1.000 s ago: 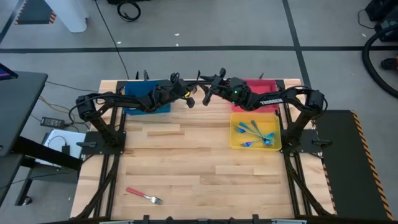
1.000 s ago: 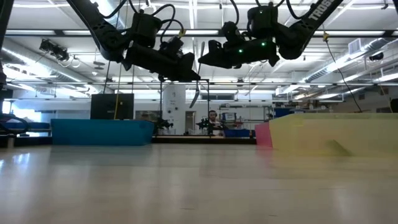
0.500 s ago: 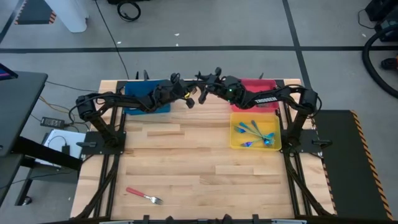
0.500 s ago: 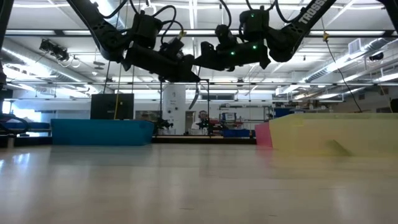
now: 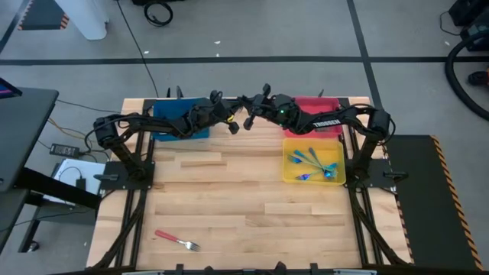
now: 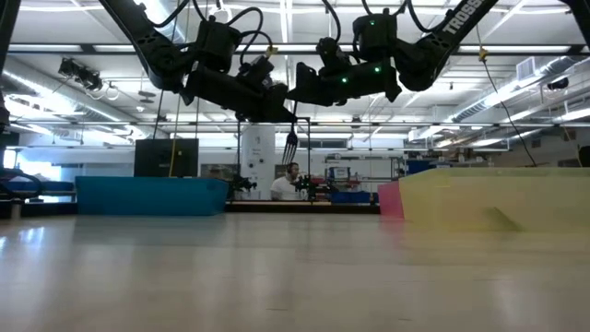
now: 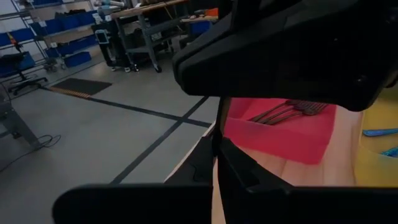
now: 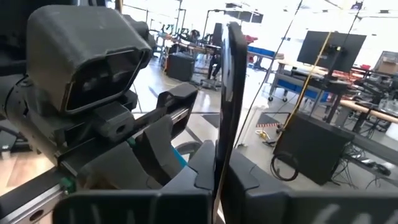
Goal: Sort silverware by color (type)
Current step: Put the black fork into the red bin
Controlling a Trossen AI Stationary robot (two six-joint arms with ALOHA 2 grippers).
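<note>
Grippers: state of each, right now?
Left gripper: shut on the dark fork.
Right gripper: shut on the same dark fork, mid-air handover.

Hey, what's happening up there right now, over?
Left tool and right tool both shut on one dark fork, midair between blue tray and red tray. Red fork lies on table.

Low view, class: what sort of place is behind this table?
Probably a robotics lab or workshop: shelves of blue bins, a person seated at a far bench, and a monitor on a stand.
</note>
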